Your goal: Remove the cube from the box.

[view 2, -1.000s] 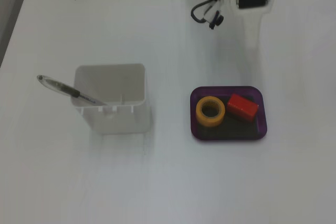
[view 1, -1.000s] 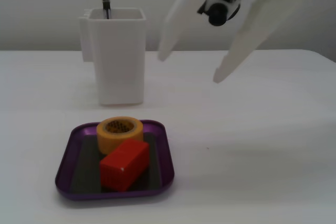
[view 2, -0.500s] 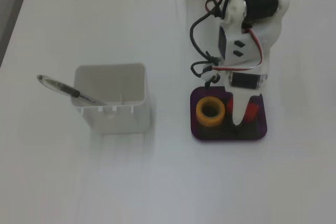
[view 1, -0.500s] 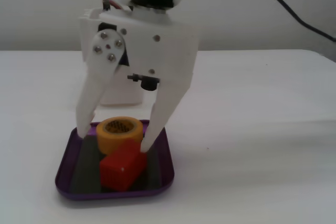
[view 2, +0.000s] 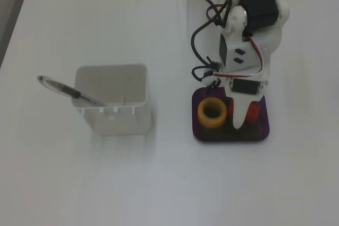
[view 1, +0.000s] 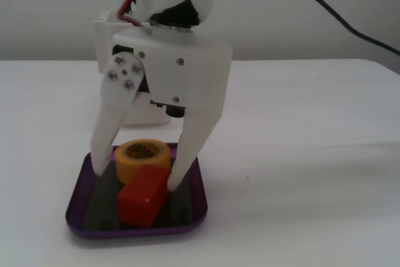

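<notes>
White end effector (view 1: 134, 179) lowered into the box (view 1: 76, 192), fingers spread wide and pointing down. In a fixed view from the front: one fingertip (view 1: 100, 166) at the left side of the box near the rim, the other fingertip (view 1: 174, 181) against the right upper edge of the cube (view 1: 142, 196); touching or only very close, cannot tell. Nothing gripped between the fingers.

Cube red, lying flat on the dark bottom of the purple box, in the front half, turned at an angle. Directly behind it a yellow tape roll (view 1: 142, 157), lying flat with hole upward, touching or almost touching the cube. Both inside the raised rim.

In a fixed view from above: end effector (view 2: 249, 120) and arm covering most of the cube (view 2: 254, 111), only small red parts visible on both sides of a white finger (view 2: 240, 117). Tape roll (view 2: 212, 112) in the left half of the box (view 2: 228, 136), cube in the right half.

Tall white container (view 2: 112, 104) standing on the white worktop (view 2: 106, 183), well apart from the box, to the left in the view from above, with a pen (view 2: 69, 92) leaning out of it. In the front view, container (view 1: 103, 35) mostly hidden behind the arm. Black cable (view 1: 331, 14) running toward the upper right.
</notes>
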Motion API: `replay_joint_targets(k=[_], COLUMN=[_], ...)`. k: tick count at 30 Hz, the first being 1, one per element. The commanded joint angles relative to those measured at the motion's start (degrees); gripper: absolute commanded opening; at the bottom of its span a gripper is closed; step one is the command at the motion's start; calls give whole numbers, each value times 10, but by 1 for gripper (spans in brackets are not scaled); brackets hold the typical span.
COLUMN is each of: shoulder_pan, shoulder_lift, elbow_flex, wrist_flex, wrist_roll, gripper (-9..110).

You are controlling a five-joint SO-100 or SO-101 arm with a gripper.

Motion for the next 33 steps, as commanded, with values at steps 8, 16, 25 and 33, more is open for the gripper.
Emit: replay_joint_targets(k=[8,16,25,33], shoulder_pan=[-1,-1,-10,-33], shoulder_lift=[3,3,11,75], elbow_flex=[28,32,30,-83], wrist_flex=[-4,-5,-5,25], wrist_roll=[0,0,0,-1], gripper=[23,18,0,-1])
